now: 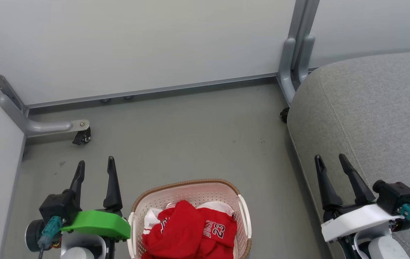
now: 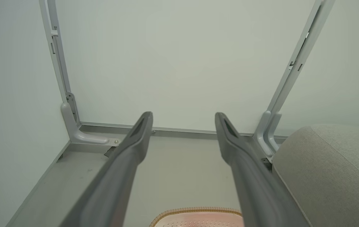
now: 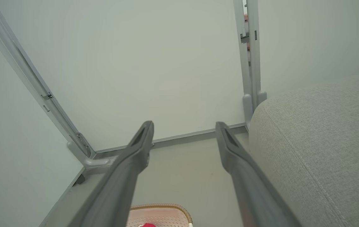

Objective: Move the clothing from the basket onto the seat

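white "23" on red clothing (image 1: 190, 232)

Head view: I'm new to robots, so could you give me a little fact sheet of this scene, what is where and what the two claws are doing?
clothing: red with white trim, one piece showing 23, bunched in the basket
basket: cream with a brown rim, standing on the floor
seat: large grey cushion, to the robot's right of the basket
left gripper: open, holding nothing, just left of the basket
right gripper: open, holding nothing, seen against the seat's left edge
progress: not yet started, all clothing seen is in the basket
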You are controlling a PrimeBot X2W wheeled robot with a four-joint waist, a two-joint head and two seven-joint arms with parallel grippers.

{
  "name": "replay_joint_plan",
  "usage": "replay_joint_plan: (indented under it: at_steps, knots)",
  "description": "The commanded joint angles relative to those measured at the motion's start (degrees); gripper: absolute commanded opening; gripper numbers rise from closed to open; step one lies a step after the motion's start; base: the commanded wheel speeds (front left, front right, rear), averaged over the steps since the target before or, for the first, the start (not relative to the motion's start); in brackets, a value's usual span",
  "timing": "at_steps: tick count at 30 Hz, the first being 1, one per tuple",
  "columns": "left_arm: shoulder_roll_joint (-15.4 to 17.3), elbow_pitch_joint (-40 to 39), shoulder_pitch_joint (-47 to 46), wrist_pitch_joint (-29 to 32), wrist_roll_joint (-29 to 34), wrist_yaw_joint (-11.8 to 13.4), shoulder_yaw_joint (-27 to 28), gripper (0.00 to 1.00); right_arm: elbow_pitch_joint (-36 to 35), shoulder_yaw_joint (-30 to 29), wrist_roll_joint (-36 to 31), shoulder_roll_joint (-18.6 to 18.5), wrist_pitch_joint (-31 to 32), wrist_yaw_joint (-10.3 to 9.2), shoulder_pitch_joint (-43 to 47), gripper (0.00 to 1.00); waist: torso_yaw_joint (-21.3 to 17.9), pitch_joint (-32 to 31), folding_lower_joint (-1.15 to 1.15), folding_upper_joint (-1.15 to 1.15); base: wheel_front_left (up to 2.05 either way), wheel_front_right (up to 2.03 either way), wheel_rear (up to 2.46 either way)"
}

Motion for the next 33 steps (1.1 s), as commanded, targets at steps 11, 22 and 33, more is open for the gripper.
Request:
replay_joint_plan:
  at_steps: [11,22,33]
  knots:
    - [0.0,1.7,-0.5,-1.8,3.7,-0.8,0.6,1.00,-0.1,-0.7,-7.3,0.6,-0.9,0.02,1.0,1.00,0.4,-0.4,0.00,0.37,0.00,0.00,0.00]
    - [-0.2,4.4,-1.3,-3.1,7.5,-1.5,0.4,1.00,1.3,-1.0,-11.9,1.1,-1.5,0.02,1.2,1.00,0.9,-0.6,0.00,0.41,0.00,0.00,0.00]
    - [-0.2,5.9,-1.5,-4.1,11.2,-1.4,0.3,1.00,2.0,-1.5,-15.2,1.6,-2.0,0.01,1.2,1.00,1.2,-0.7,0.00,0.44,0.00,0.00,0.00]
